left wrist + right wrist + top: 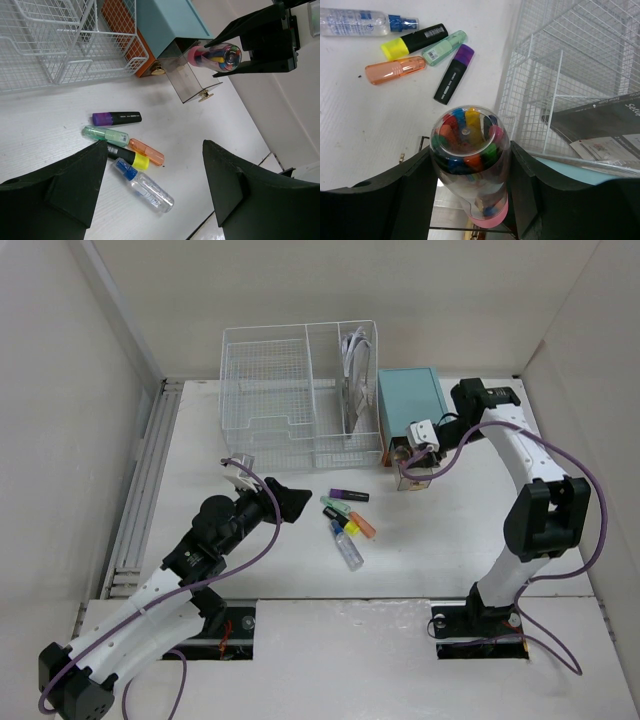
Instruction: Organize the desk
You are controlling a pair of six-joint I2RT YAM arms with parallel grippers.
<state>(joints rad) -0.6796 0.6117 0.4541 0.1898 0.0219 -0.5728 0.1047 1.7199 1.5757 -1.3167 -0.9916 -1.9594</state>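
Right gripper (470, 150): partly spread, clamped across the belly of a clear jar (215, 54) packed with coloured bits. The jar's long axis runs across the fingers, flat base up, pink cap down

Just past the cap, below this gripper: a clear drawer (187, 80) pulled out of the teal box (165, 22), top open. Cannot tell whether the jar touches the drawer rim or hangs just clear of it. Wire basket (300, 390) off to this gripper's side, not in the line of travel

Judgement: the move in hand turns on jar against drawer. The jar is already lined up over the opening, so the way is short and downward. It will likely have to lie along the drawer's length to fit

Left gripper (295, 505): spread wide, nothing in it, well above the worktop (430, 540), which lies under both grippers. Straight ahead of it is a loose cluster: purple highlighter (117, 118), green one (105, 134), orange one (146, 151), yellow one (125, 155), small blue-capped bottle (145, 186)

The cluster is near the left gripper and well apart from the right. Most long axes run roughly along the line between the left fingers, so my guess is a wrist turn before any pinch
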